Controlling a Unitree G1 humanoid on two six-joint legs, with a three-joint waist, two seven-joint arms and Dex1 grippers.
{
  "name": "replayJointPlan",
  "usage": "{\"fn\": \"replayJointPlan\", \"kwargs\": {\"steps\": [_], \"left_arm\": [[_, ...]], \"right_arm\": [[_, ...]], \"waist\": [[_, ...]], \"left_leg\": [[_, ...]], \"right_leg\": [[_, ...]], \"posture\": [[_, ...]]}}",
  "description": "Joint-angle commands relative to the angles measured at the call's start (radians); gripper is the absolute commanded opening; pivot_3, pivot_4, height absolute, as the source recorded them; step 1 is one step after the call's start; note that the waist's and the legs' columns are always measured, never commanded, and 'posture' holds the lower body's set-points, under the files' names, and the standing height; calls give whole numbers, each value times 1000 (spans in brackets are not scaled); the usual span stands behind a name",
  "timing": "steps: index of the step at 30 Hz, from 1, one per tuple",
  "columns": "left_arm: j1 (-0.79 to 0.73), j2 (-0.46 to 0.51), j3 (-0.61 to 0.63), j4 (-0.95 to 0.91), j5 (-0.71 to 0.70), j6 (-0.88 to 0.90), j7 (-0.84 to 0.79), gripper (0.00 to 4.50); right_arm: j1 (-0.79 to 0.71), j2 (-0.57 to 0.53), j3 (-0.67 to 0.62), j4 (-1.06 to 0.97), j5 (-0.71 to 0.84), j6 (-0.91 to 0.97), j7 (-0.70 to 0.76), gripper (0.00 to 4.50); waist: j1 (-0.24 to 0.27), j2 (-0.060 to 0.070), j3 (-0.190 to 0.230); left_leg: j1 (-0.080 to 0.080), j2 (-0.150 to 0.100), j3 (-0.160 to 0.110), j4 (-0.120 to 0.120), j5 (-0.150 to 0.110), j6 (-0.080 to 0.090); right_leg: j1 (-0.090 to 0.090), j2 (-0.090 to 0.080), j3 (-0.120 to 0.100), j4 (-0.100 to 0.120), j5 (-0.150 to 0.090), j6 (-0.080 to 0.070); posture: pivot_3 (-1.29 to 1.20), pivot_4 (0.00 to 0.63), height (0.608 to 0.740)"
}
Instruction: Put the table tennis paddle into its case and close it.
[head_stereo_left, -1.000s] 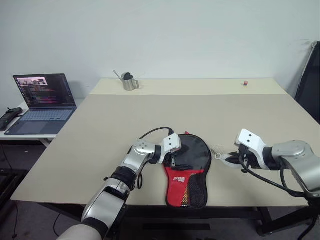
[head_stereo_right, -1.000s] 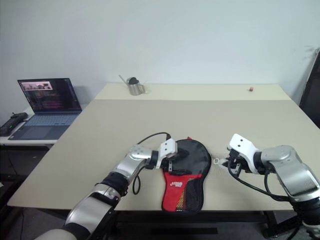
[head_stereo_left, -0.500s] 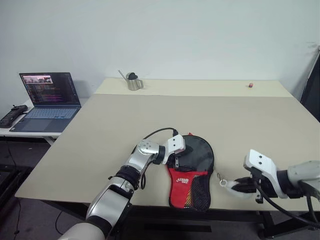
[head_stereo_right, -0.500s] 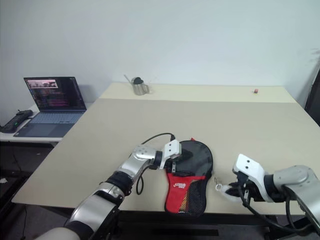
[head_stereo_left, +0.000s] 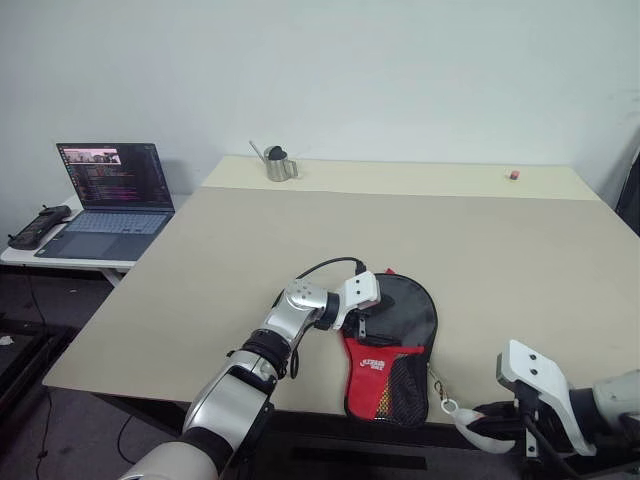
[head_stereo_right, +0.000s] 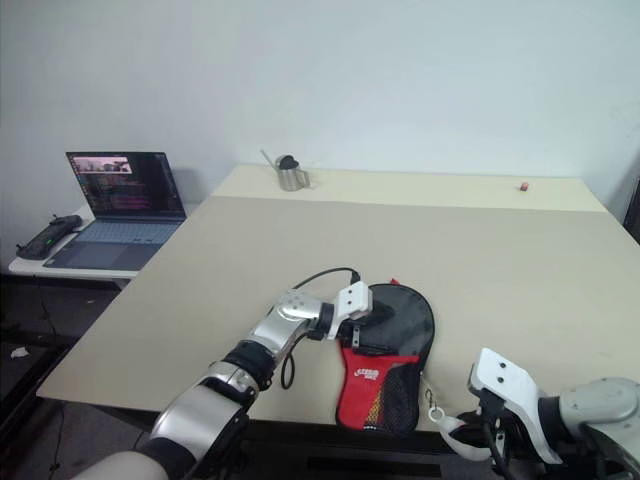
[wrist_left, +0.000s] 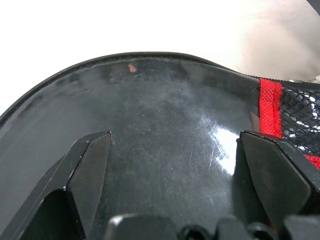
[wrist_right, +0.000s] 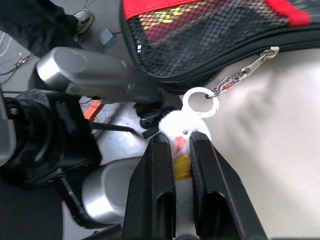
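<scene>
- While the right tool (wrist_right: 174, 145) is clamped on a white fluffy charm (wrist_right: 180, 125), its ring and chain link to the zipper pull at the edge of the case (head_stereo_left: 392, 345).
- The left tool (head_stereo_left: 362, 318) rests spread wide on the case's black top, pinning it near the counter's (head_stereo_left: 300, 240) front edge.
- The table tennis paddle cannot be made out; judging by the bulge, it is likely inside.
- To close well: pull along the zip line, not upward, and hold the case flat so it cannot slide.
</scene>
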Motion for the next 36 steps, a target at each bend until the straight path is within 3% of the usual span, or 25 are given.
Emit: {"fn": "replayJointPlan", "kwargs": {"steps": [1,6,15,21,29,36], "left_arm": [[47,-21,-94,114,116,12,16,4500],[21,-47,-88,150,126,1,31,4500],[-29,-95,-80,206,150,-20,60,4500],[-43,-99,-73,223,161,-31,63,4500],[-44,-97,-67,226,163,-39,62,4500],[-32,-87,-62,221,157,-41,65,4500]], "right_arm": [[77,-4,-67,-91,81,26,14,44],[181,6,-74,-135,189,-6,-77,44],[320,-75,4,-135,390,-180,-322,44],[350,-154,63,-135,466,-281,-441,44],[305,-166,98,-135,477,-282,-556,44],[301,-186,89,-135,470,-286,-532,2341]], "waist": [[6,0,0],[12,-4,-2],[14,-8,-3],[13,-10,-2],[13,-12,-1],[13,-12,-2]], "left_leg": [[0,0,0,0,0,0],[1,0,0,1,-1,1],[2,1,1,1,-1,1],[1,1,1,1,-1,1],[1,1,0,1,-1,1],[2,1,0,1,-1,1]], "right_leg": [[0,0,0,0,0,0],[1,0,0,0,0,1],[3,0,-1,0,-1,1],[3,0,-1,-1,-1,1],[3,0,-1,-1,-1,1],[3,0,-1,-1,-1,1]], "posture": [[0,150,740],[0,150,740],[0,150,740],[0,150,740],[0,150,740],[0,150,740]]}}
